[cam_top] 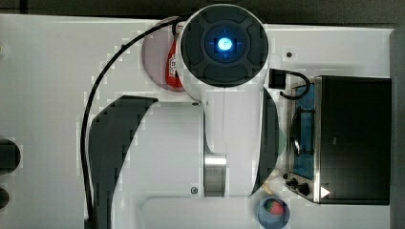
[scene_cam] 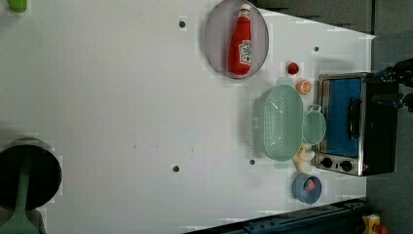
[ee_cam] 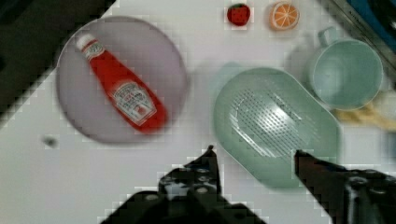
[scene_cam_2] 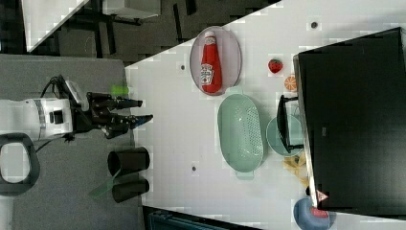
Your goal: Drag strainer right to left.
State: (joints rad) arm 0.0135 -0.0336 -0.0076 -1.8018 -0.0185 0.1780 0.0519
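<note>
1. The black two-fingered gripper [ee_cam: 254, 156] has its fingers spread apart and holds nothing; in the right view it [scene_cam_2: 143, 110] sits well apart from the objects, out past the white worktop [scene_cam_2: 167, 120] edge.
2. The pale mint-green oval plastic strainer with a perforated bottom [ee_cam: 275, 123] lies just beyond the fingertips in the wrist view, untouched, resting upright on the worktop.
3. In the left view the strainer [scene_cam: 278, 122] lies just beside the small round mint-green cup with a handle [scene_cam: 314, 127], which stands against the steel toaster oven [scene_cam: 350, 124].
4. The grey round plate [ee_cam: 93, 126] carrying the red ketchup bottle [ee_cam: 123, 91] lies beside the strainer, apart from it.
5. A red toy strawberry [ee_cam: 238, 14] and an orange slice [ee_cam: 284, 15] lie farther off.
</note>
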